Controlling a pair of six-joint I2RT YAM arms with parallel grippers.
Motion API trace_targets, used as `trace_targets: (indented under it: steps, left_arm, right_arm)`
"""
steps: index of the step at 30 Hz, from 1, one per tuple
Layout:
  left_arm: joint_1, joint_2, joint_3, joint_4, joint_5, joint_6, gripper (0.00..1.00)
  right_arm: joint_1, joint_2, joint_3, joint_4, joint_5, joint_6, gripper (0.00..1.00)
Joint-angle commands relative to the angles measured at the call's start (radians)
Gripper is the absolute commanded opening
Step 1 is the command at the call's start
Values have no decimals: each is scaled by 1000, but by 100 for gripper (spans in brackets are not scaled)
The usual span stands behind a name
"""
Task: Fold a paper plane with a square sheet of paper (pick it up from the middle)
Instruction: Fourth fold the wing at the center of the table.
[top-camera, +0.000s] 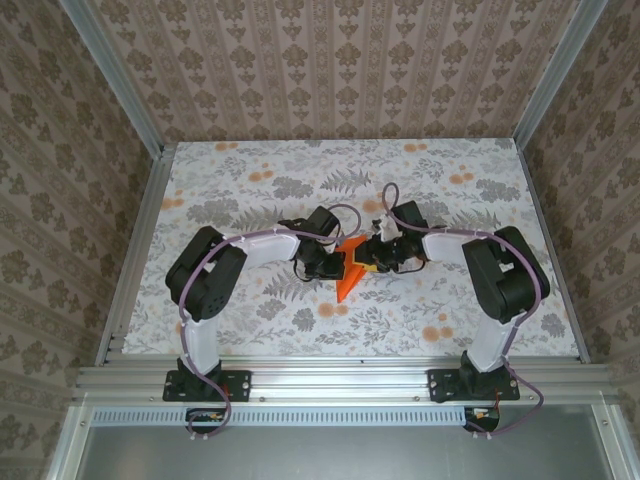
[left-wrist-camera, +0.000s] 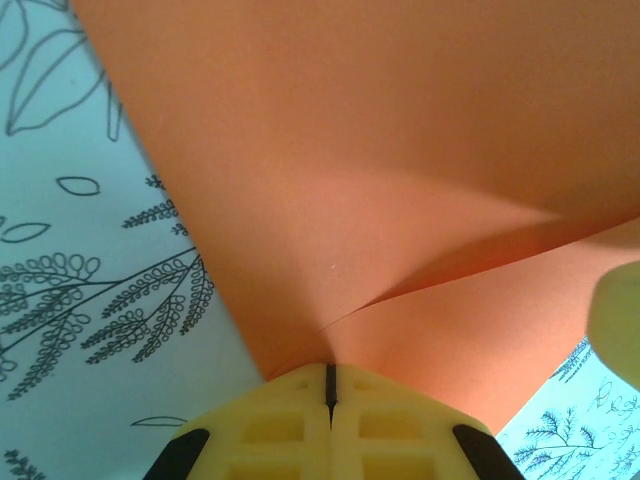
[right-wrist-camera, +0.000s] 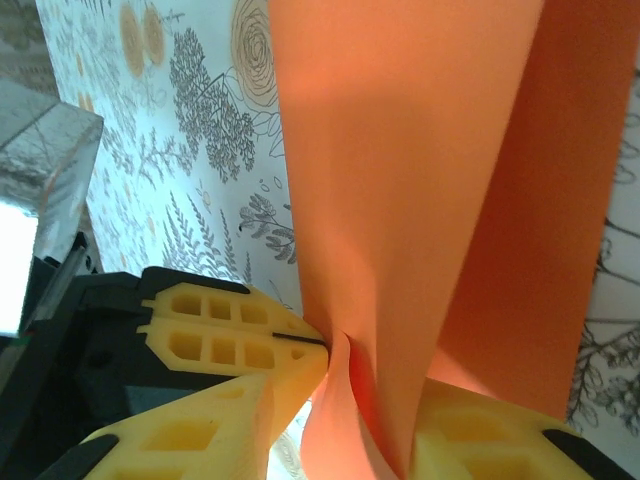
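The bright orange sheet of paper (top-camera: 347, 277) is folded into a pointed wedge and held on the table between the two arms. My left gripper (top-camera: 328, 263) is shut on its edge, and in the left wrist view its jaws (left-wrist-camera: 330, 370) meet on the paper (left-wrist-camera: 380, 180) where a crease starts. My right gripper (top-camera: 380, 256) straddles the fold from the other side. In the right wrist view it (right-wrist-camera: 370, 405) stands open with the paper (right-wrist-camera: 400, 180) between its fingers. The left gripper (right-wrist-camera: 322, 342) pinches beside it. A right fingertip (left-wrist-camera: 615, 320) shows beside the sheet.
The table (top-camera: 250, 190) has a floral cloth with pale orange blotches. Patterned walls and metal posts close in three sides, and an aluminium rail (top-camera: 330, 378) runs along the near edge by the arm bases. Free cloth lies all round the grippers.
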Motion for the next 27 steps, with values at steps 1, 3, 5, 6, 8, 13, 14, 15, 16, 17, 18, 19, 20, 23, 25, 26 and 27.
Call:
trace_targets:
  steps: [1, 3, 5, 6, 8, 13, 14, 15, 16, 17, 18, 19, 20, 23, 25, 26, 27]
  left_arm:
    - [-11, 2, -33, -90, -28, 17, 0]
    - [-11, -2, -32, -90, -30, 16, 0]
    - [-11, -5, -28, -90, -32, 17, 0]
    - [-12, -8, -26, -90, -31, 17, 0]
    - [-12, -12, -25, -91, -33, 17, 0]
    - [-10, -21, -18, -97, -40, 19, 0]
    - [-10, -26, -19, -97, -42, 20, 0]
    - [-10, -34, -19, -97, -44, 17, 0]
    - [-10, -42, -20, -96, -46, 15, 2]
    - [-9, -55, -22, -94, -48, 13, 5]
    - [-10, -71, -28, -87, -49, 8, 9]
    - [-10, -87, -36, -80, -47, 3, 12]
    - [-10, -107, -44, -71, -47, -4, 16]
    - [-20, -175, -85, -33, -50, -22, 27]
    - [-43, -211, -98, -31, -72, -15, 32]
    - [-61, -226, -102, -42, -95, -7, 33]
    - [-83, -237, -100, -52, -117, -3, 34]
  right_arm:
    - [0, 25, 53, -123, -44, -137, 32]
    - [-2, 52, 78, -149, -55, -162, 28]
    - [-1, 73, 95, -170, -78, -178, 26]
    - [-2, 77, 98, -169, -87, -182, 24]
    - [-2, 86, 104, -177, -96, -196, 23]
    - [-2, 93, 118, -213, -82, -219, 19]
    - [-5, 93, 121, -219, -80, -221, 17]
    - [-4, 93, 119, -221, -81, -219, 15]
    - [-4, 90, 116, -218, -80, -214, 14]
    - [-4, 87, 112, -215, -78, -206, 13]
    - [-4, 82, 106, -209, -74, -194, 9]
    - [-2, 75, 97, -201, -71, -178, 7]
    - [-3, 65, 86, -188, -69, -157, 7]
    - [-3, 26, 41, -121, -47, -50, 6]
    - [-2, 2, 12, -102, -16, 23, 5]
    - [-2, -14, -8, -85, -5, 56, 4]
    - [2, -33, -35, -57, 10, 88, 4]
